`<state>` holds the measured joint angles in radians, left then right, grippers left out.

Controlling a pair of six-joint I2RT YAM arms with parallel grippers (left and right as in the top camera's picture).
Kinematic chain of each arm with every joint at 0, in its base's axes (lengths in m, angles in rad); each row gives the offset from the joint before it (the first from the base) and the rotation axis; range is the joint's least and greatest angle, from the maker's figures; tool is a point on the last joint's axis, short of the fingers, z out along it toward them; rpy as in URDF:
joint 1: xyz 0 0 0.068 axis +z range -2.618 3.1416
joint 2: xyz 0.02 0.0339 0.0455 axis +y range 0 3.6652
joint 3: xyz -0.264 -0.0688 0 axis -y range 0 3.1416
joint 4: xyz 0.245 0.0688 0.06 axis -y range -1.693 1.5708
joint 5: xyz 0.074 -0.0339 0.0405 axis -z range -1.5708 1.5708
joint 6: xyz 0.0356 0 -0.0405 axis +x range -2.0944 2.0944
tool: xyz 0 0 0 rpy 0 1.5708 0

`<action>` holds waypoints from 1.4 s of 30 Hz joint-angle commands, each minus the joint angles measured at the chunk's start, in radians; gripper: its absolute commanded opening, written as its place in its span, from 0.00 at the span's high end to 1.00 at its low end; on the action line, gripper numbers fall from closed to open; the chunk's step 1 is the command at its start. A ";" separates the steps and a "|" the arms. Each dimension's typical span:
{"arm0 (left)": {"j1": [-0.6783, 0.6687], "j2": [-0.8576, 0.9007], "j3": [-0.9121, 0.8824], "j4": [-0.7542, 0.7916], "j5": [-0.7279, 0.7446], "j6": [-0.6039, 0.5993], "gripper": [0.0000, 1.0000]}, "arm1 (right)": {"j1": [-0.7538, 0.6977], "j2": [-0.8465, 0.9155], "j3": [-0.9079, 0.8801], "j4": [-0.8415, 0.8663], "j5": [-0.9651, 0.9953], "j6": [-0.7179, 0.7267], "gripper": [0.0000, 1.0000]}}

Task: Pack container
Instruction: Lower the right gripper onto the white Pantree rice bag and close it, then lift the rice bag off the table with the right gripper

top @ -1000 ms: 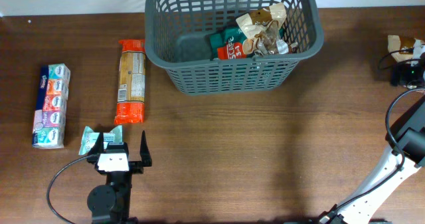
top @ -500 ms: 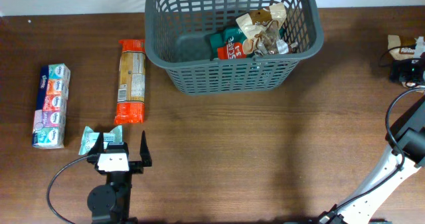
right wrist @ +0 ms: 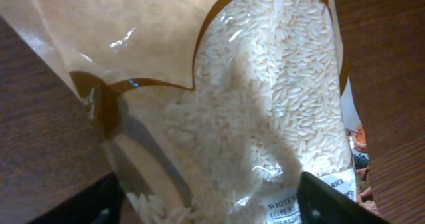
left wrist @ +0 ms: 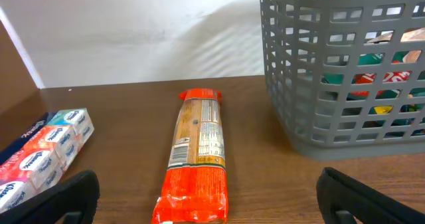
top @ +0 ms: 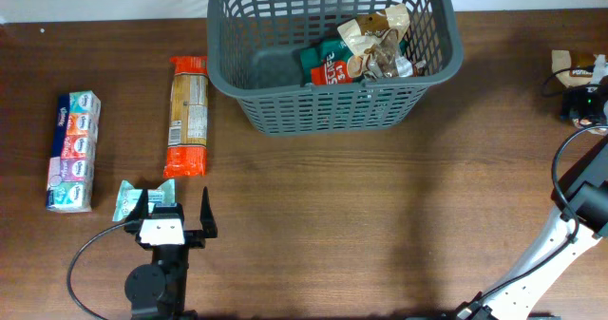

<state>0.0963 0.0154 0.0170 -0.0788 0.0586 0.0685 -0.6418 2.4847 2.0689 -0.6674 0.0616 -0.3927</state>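
Now my right gripper [right wrist: 216,201] straddles white rice bag [right wrist: 265,84], set for lift into container [top: 328,106]; cannot tell if clamped; left gripper [top: 174,206] wide, idle

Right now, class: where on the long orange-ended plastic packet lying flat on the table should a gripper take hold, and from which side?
Probably the middle of the long orange-ended plastic packet, across its narrow width, coming from above: it lies flat on the wooden table, long edges free on both sides.
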 commanded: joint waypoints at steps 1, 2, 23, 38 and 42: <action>-0.005 -0.009 -0.008 0.002 -0.007 0.016 0.01 | 0.001 0.050 -0.006 -0.010 -0.025 0.017 0.22; -0.005 -0.009 -0.008 0.002 -0.007 0.016 0.01 | 0.001 0.050 -0.006 -0.010 -0.025 0.017 0.22; -0.005 -0.009 -0.009 0.002 -0.007 0.016 0.01 | 0.001 0.050 -0.006 -0.008 -0.025 0.043 0.58; -0.005 -0.009 -0.008 0.002 -0.007 0.016 0.01 | 0.002 0.046 0.004 -0.005 -0.030 0.166 0.96; -0.005 -0.009 -0.008 0.002 -0.007 0.016 0.01 | 0.007 0.034 0.056 -0.014 -0.090 0.200 0.96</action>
<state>0.0963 0.0154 0.0170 -0.0788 0.0582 0.0685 -0.6426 2.4866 2.0953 -0.6647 0.0555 -0.2584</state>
